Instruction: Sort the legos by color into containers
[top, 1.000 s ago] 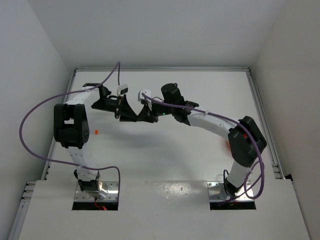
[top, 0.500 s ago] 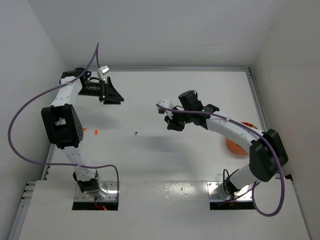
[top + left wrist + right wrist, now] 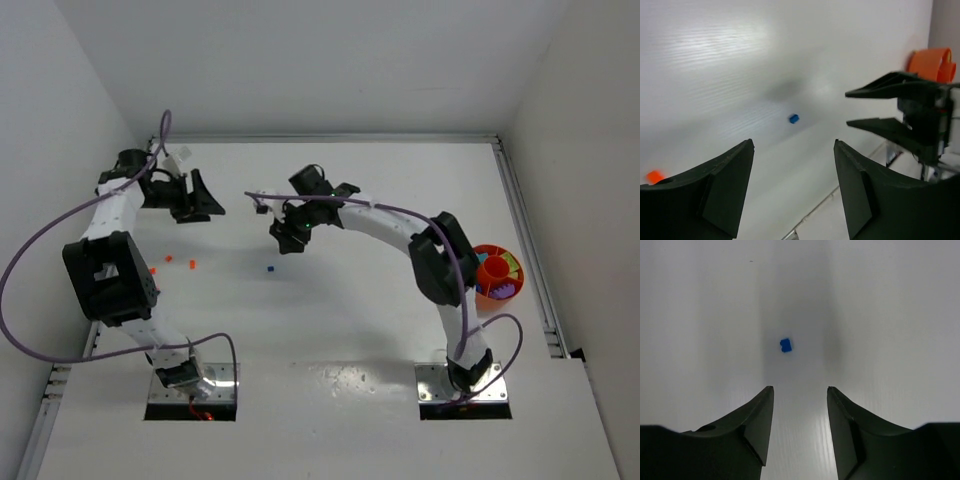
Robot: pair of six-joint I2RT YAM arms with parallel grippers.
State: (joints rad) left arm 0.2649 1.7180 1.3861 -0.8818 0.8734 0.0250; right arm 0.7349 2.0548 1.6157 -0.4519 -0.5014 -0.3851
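Matt black plastic right claw point(image 3: 800, 390), smooth blue plastic brick point(image 3: 785, 345), smooth white table point(image 3: 715, 60)

White arm links point(image 3: 385, 222), black joints point(image 3: 100, 280), purple cables point(image 3: 70, 357), black claws point(image 3: 793, 143) point(image 3: 800, 388)

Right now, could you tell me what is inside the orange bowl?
Purple legos and yellow-green legos in separate compartments; the right arm hides the bowl's left edge.

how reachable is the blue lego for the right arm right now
Probably yes. The right claw is open and aimed at the blue lego, which lies on the table just ahead of its fingertips, slightly left of centre, with nothing between them.
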